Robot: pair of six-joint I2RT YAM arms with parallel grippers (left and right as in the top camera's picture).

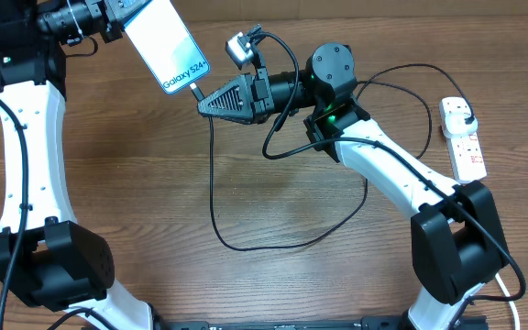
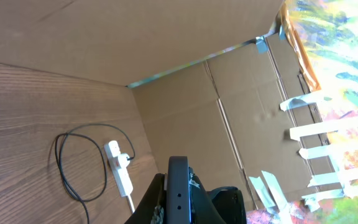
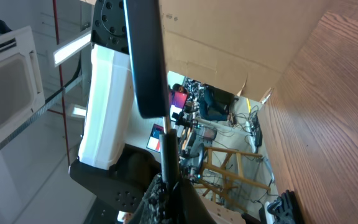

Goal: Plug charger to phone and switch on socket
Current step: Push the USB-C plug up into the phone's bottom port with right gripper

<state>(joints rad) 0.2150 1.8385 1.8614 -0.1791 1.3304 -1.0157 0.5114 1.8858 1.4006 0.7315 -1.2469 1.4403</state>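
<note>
My left gripper (image 1: 108,26) is shut on the phone (image 1: 165,46) and holds it in the air at the top left, with its light-blue screen up and the "Galaxy" end toward the right arm. In the left wrist view the phone's dark edge (image 2: 179,186) stands between the fingers. My right gripper (image 1: 211,99) is shut on the charger's connector, whose tip (image 3: 166,134) meets the phone's lower end (image 3: 145,56). How deep it sits is hidden. The black charger cable (image 1: 214,183) loops over the table to its plug in the white socket (image 1: 463,137) at the right edge.
Cardboard walls (image 2: 185,112) enclose the wooden table (image 1: 136,183). The charger's slack loop (image 1: 273,246) lies in the middle, and part of it passes under the right arm's white link (image 1: 392,170). The socket (image 2: 119,167) lies near the right wall.
</note>
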